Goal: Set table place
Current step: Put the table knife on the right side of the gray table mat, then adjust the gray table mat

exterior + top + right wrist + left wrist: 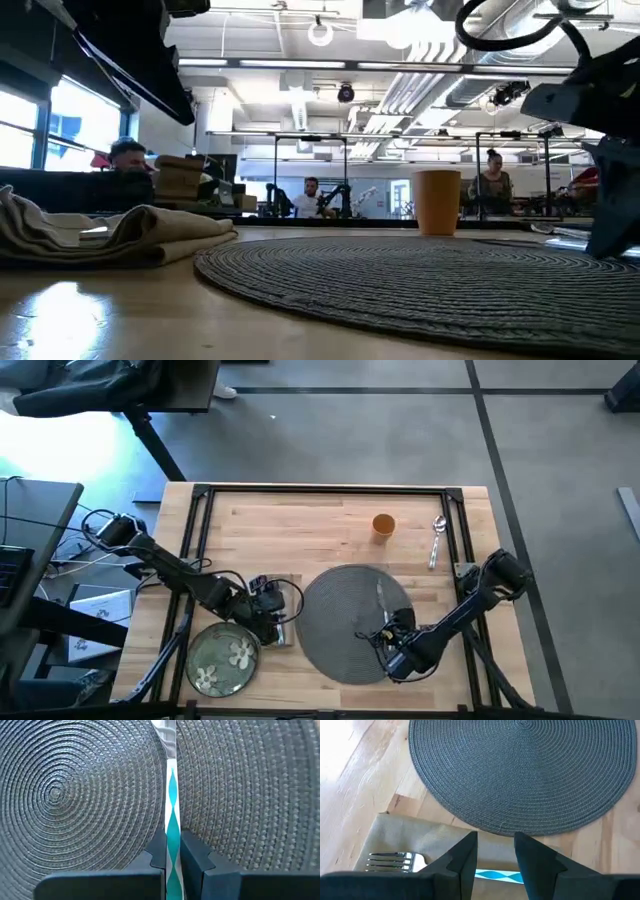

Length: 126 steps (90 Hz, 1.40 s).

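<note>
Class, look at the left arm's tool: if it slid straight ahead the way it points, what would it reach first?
The left tool sits over the napkin, beside the fork. Straight ahead, just past the napkin's edge, comes the placemat, probably its near rim first, though height above it is unclear.

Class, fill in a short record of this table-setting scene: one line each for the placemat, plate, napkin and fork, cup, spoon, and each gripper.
Placemat: round dark-grey woven placemat, centre of light-wood table
Plate: green flowered plate, near left corner, off mat
Napkin: tan cloth napkin left of mat, silver fork on it
Cup: small orange cup, far side
Spoon: silver spoon, right of cup
Left gripper: open, over napkin
Right gripper: shut on teal-patterned knife handle, over mat
</note>
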Tool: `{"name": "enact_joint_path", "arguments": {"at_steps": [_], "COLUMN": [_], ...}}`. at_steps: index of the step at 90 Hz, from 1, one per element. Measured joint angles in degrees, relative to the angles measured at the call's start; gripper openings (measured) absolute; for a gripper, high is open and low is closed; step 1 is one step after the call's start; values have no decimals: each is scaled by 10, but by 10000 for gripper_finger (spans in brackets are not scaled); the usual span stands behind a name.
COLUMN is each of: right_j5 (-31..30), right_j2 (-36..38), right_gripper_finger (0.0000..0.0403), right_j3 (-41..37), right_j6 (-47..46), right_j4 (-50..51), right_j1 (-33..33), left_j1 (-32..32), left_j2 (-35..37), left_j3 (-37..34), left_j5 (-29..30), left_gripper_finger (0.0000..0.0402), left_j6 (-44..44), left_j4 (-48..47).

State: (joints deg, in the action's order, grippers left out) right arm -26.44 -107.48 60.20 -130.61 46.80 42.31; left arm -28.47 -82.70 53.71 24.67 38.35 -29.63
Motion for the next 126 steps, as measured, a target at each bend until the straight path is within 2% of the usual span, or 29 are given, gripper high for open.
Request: {"name": "enact_joint_path", "arguments": {"at_steps": [10,31,43,61,78,88,96,105,119,126], "right_j5": [1,6,25,47,22,-4,-30,-33,-29,-35], "right_j2": [0,0,11,59,128,187,242,307,385,384], "right_gripper_finger": [25,95,117,121,121,122,122,122,122,122], "right_j3": [0,0,0,30,63,44,4,-64,-193,-188], "right_j6": [-5,9,34,88,132,133,155,202,251,284], "right_j4": [1,5,25,147,327,405,413,376,266,254], "right_j1": [-6,-11,-11,-10,-35,-74,-119,-190,-306,-363], "left_j1": [0,0,0,0,0,0,1,11,33,43], "left_j2": [0,0,0,0,0,0,0,0,0,0], "left_j3": [0,0,0,0,0,0,0,0,0,0], "left_j5": [0,0,0,-1,0,0,-1,-6,-17,-25], "left_gripper_finger": [115,115,115,115,115,115,115,115,115,115], "left_j6": [0,1,4,4,4,4,1,-17,-56,-76], "left_j4": [0,0,0,0,0,0,1,17,54,70]}}
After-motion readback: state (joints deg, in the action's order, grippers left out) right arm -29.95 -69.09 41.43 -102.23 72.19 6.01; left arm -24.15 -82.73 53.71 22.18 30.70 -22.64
